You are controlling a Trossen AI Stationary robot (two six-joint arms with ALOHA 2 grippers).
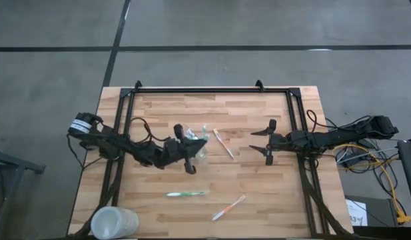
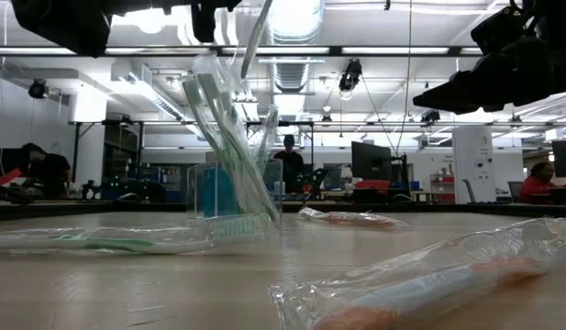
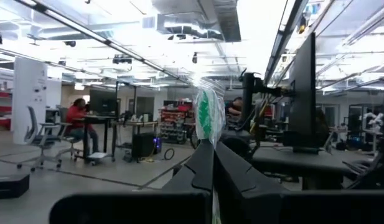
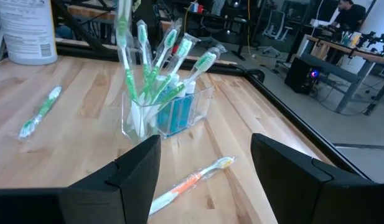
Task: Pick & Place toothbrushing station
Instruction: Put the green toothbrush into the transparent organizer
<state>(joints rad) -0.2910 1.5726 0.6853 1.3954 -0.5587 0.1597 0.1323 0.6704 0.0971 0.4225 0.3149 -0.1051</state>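
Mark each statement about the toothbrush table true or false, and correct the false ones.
1. The left gripper is shut on a wrapped green toothbrush. True.
2. The right gripper has its jaws shut on an orange toothbrush. False: the jaws are open and empty.
3. The clear holder contains green toothbrushes and blue tubes. True.
4. The frosted cup sits at the table's centre. False: it stands at a corner.
5. No toothbrush lies loose. False: an orange toothbrush lies on the wood.

light: bright, even, from ceiling strips overhead | glare: blown-out white patch in left wrist view | shadows: faint on the counter | focus: nearest wrapped toothbrush soft in low view (room behind sharper)
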